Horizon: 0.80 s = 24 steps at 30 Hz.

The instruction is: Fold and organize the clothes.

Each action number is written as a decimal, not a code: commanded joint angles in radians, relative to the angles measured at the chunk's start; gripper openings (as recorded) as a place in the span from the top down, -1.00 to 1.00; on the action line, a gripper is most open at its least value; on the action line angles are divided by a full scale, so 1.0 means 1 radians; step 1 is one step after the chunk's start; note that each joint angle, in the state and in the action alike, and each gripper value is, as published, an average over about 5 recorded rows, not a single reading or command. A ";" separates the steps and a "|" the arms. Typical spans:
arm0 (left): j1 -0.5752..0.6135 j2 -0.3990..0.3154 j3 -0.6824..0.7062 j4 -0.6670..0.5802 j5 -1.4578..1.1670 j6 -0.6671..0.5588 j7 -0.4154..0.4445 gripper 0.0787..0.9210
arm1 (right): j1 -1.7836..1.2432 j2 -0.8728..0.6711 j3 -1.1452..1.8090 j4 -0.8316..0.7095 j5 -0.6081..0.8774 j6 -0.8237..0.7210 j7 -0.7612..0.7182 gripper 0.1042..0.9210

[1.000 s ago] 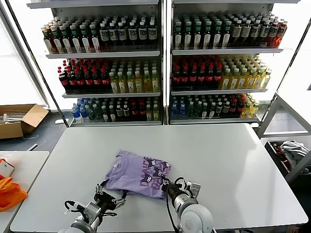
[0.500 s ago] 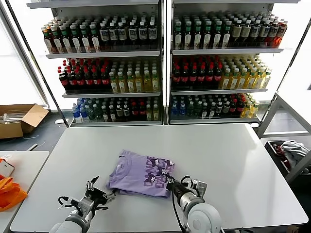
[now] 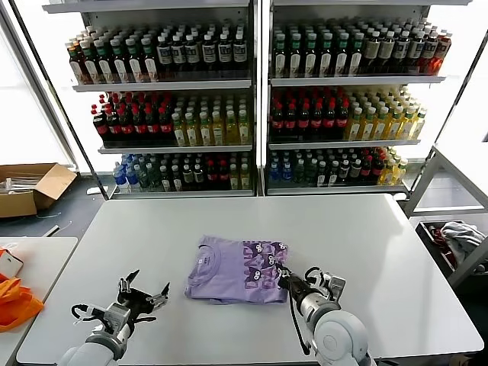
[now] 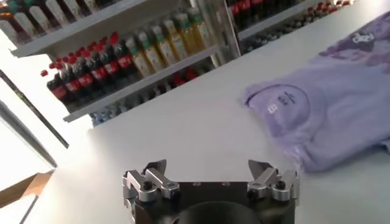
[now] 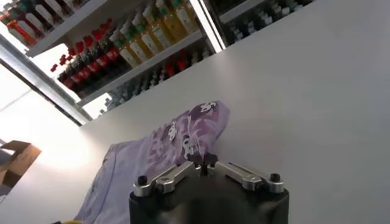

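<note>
My left hand (image 3: 142,293) has silver metal fingers (image 4: 145,180) with black screws; black cables run along both my wrists.

text: none legible — T-shirt (image 3: 236,269) print, neck label (image 4: 272,108) unreadable

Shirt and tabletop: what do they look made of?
T-shirt: soft lavender knit, likely cotton jersey, matte; it folds limp, its edges sag, and it has a darker purple print. Table: smooth white hard top, probably laminate, with a faint sheen; what lies under the surface can't be told.
</note>
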 commanded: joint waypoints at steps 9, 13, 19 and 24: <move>0.001 -0.058 -0.130 -0.167 -0.258 0.047 -0.088 -0.77 | 0.010 -0.160 0.129 -0.073 -0.092 0.000 -0.069 0.94; 0.006 -0.087 -0.111 -0.196 -0.245 0.045 -0.102 -0.77 | 0.010 -0.183 0.150 -0.100 -0.246 0.000 -0.120 0.94; -0.020 -0.103 -0.246 -0.216 -0.300 0.041 -0.143 -0.77 | 0.007 -0.182 0.246 -0.015 -0.507 0.005 -0.164 0.76; -0.009 -0.067 -0.324 -0.242 -0.338 0.050 -0.146 -0.77 | 0.006 -0.168 0.231 0.056 -0.545 0.011 -0.190 0.40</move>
